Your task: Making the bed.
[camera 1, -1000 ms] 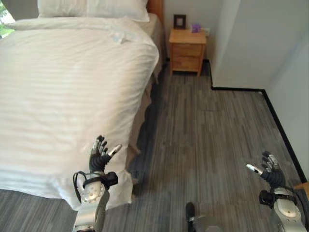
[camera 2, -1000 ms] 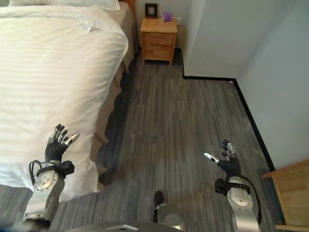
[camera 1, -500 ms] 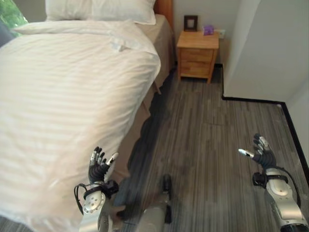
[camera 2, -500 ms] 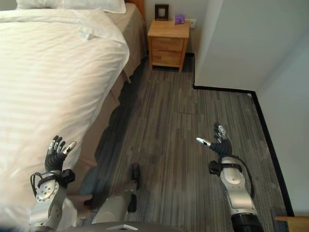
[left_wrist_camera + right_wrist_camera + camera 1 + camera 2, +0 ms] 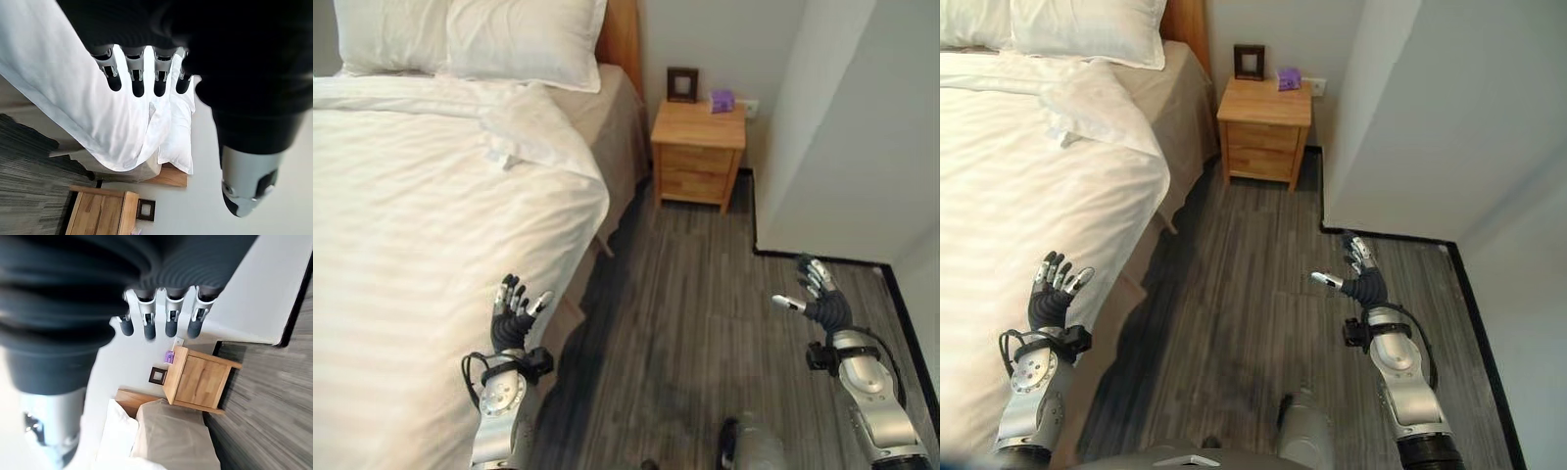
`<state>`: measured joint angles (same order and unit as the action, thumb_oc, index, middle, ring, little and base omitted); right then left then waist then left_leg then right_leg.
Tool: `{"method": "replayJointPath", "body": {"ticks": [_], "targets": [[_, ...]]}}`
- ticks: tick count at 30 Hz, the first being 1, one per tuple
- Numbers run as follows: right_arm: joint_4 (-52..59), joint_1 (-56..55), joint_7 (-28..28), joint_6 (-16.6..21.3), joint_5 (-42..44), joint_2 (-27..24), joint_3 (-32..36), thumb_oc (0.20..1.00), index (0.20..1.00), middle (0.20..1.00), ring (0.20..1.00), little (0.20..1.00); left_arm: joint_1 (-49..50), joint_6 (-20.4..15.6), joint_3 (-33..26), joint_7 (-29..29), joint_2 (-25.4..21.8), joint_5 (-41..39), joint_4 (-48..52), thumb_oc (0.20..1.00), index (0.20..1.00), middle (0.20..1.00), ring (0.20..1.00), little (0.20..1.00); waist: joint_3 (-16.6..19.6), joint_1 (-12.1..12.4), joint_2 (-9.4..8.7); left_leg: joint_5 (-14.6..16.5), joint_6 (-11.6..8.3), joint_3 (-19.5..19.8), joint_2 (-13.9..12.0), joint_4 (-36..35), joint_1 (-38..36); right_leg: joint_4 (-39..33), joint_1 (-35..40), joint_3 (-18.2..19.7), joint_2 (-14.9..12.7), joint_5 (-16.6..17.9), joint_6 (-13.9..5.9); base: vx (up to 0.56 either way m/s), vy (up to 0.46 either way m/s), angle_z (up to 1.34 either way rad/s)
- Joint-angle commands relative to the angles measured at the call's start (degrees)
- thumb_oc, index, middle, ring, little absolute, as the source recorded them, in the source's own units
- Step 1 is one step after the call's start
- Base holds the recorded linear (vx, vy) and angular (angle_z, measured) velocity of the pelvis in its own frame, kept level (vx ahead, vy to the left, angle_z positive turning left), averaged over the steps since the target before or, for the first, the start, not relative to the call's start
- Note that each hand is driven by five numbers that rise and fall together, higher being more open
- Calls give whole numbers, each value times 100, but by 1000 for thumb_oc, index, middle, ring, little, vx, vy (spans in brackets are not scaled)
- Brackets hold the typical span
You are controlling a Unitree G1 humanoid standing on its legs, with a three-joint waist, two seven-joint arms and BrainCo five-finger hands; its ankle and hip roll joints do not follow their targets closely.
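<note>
A bed takes up the left, covered by a white striped duvet (image 5: 421, 245) whose top corner is folded back (image 5: 524, 132). Two white pillows (image 5: 524, 39) lie against the wooden headboard (image 5: 622, 39), and a tan sheet (image 5: 607, 113) shows on the bed's right side. My left hand (image 5: 512, 318) is raised by the duvet's right edge, fingers straight, holding nothing. My right hand (image 5: 820, 299) is up over the grey floor to the right of the bed, open and apart from the bedding.
A wooden nightstand (image 5: 697, 152) stands past the bed's head, with a small dark picture frame (image 5: 682, 85) and a purple object (image 5: 722, 101) on top. A white wall corner (image 5: 803, 137) juts in at right. Grey plank floor (image 5: 685, 313) runs between bed and wall.
The whole view has shifted toward the bed's head: pillows and nightstand now sit closer. Both hands stay raised and open, and the duvet lies as before.
</note>
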<state>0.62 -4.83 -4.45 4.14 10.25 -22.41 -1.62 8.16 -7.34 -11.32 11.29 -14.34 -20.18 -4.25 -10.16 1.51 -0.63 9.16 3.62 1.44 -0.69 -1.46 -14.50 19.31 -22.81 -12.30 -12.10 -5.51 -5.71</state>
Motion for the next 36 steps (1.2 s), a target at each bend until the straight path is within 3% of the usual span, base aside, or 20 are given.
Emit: {"method": "replayJointPath", "body": {"ticks": [1,2,5,8,9,11,13,15,16,19,21,22,24,25,26,28,29,31,32,36], "targets": [[-28,230,-23,244,395,146,251,1000,1000,1000,1000,1000,114,-388,-121,173,-457,-229,333,1000,1000,1000,1000,1000,-10,-106,-178,-241,-290,133,79,-256,143,-1637,1221,850,501,956,-384,716,-250,98],[44,67,36,243,376,198,285,1000,1000,1000,1000,1000,8,-397,-133,137,-535,-119,286,1000,1000,1000,1000,1000,16,-272,-224,-123,-358,409,57,-280,-29,-2296,965,1315,527,1264,-532,348,-116,129],[207,-294,175,243,325,191,392,1000,1000,1000,1000,1000,-79,-475,-62,77,-617,-14,293,1000,1000,1000,1000,1000,140,-490,-219,1,-508,759,-104,-219,-328,-2190,822,1508,502,1460,-653,586,-271,97],[216,-223,189,344,421,119,437,1000,1000,1000,1000,1000,-161,-511,-9,71,-522,17,348,1000,1000,1000,1000,1000,234,-548,-215,11,-612,830,-278,137,-359,-1944,852,1422,499,1498,-580,419,-287,72],[110,-89,152,429,386,61,391,1000,1000,1000,1000,1000,-327,-588,172,70,-347,-209,360,1000,1000,1000,1000,1000,250,-571,-126,-522,-749,841,-500,901,-223,-1628,919,1365,608,1362,-438,596,-476,25],[132,54,51,557,594,-43,401,1000,1000,1000,1000,1000,-447,-616,357,28,-112,-627,457,1000,1000,1000,1000,1000,182,-507,-176,-1394,-764,583,-547,2721,549,-1683,1407,1163,641,1202,-163,488,-494,28],[7,43,-106,636,837,-104,555,1000,1000,1000,1000,1000,-483,-553,525,-143,-141,-779,534,1000,1000,1000,1000,1000,27,-418,-391,-1523,-681,19,-597,4165,1364,-1876,2001,1024,608,978,132,365,-505,37],[-102,75,-255,659,817,-129,611,1000,1000,1000,1000,1000,-537,-533,626,-125,-150,-874,581,1000,1000,1000,1000,1000,-62,-382,-414,-1364,-674,-260,-715,4440,1631,-1941,2198,901,642,858,205,279,-309,38],[-162,77,-386,538,551,-277,668,1000,1000,1000,1000,1000,-668,-520,707,-196,-78,-1096,455,1000,1000,1000,1000,1000,-149,-293,-428,-1316,-763,-728,-853,4259,2127,-2056,2629,793,652,652,266,359,-223,34],[-21,-44,-427,551,638,-266,983,1000,1000,1000,1000,1000,-611,-533,682,-237,-1,-1331,449,1000,1000,1000,1000,1000,-75,-182,-362,-1258,-803,-1297,-788,3047,2579,-2164,3019,500,654,464,204,463,-150,58],[-90,-180,-487,555,634,-157,1093,1000,1000,1000,1000,1000,-433,-519,631,-225,48,-1355,434,1000,1000,1000,1000,1000,27,-108,-301,-1351,-753,-1787,-606,1971,2634,-2213,3190,374,683,278,150,471,-43,50],[-190,-206,-540,540,556,-60,1052,1000,1000,1000,1000,1000,-303,-519,521,-126,104,-1302,424,1000,1000,1000,1000,1000,103,11,-157,-1630,-765,-2016,-403,1073,2734,-2298,3461,278,850,144,106,576,-41,59],[-192,-234,-554,504,517,20,1031,1000,1000,1000,1000,1000,-231,-466,403,-26,107,-1151,453,1000,1000,1000,1000,1000,161,-33,-161,-1743,-825,-2520,-423,746,2608,-2316,3725,134,825,-2,47,452,-38,41],[-189,-237,-552,502,513,24,1023,1000,1000,1000,1000,1000,-221,-459,397,-16,110,-1135,464,1000,1000,1000,1000,1000,162,-35,-175,-1725,-834,-2532,-420,765,2603,-2316,3735,135,815,-15,44,408,8,53],[-96,-269,-414,471,434,88,901,1000,1000,1000,1000,1000,-129,-503,242,54,60,-786,532,1000,1000,1000,1000,1000,259,-11,-166,-1495,-560,-2688,-370,869,2471,-2174,3842,-1,793,-182,19,415,53,47],[-58,-322,-335,440,288,136,826,1000,1000,1000,1000,1000,-79,-485,188,151,38,-528,557,1000,1000,1000,1000,1000,394,24,-265,-1301,-393,-2679,-237,780,2291,-1682,3847,-128,572,-147,-108,528,130,8],[-52,-313,-275,435,270,175,776,1000,1000,1000,1000,1000,-92,-465,186,181,43,-475,567,1000,1000,1000,1000,1000,433,28,-361,-1036,-303,-2587,-43,641,2030,-1006,3714,-142,348,111,-269,408,176,-5],[-21,-240,-185,400,154,196,613,1000,1000,1000,1000,1000,-183,-449,226,246,-26,-390,580,1000,1000,1000,1000,1000,323,7,-368,-998,-54,-2697,22,403,1662,409,3116,-184,108,987,-495,267,123,24],[-15,-175,-172,391,125,197,556,1000,1000,1000,1000,1000,-304,-456,288,269,-98,-407,611,1000,1000,1000,1000,1000,219,-65,-360,-951,20,-2581,38,295,1462,1170,2781,-51,83,1131,-565,261,19,23],[10,-153,-188,435,153,231,548,1000,1000,1000,1000,1000,-471,-449,492,194,-266,-268,681,1000,1000,1000,1000,1000,31,-252,-240,-876,11,-2016,-34,48,997,1658,1882,363,221,903,-389,277,-79,90]]}}
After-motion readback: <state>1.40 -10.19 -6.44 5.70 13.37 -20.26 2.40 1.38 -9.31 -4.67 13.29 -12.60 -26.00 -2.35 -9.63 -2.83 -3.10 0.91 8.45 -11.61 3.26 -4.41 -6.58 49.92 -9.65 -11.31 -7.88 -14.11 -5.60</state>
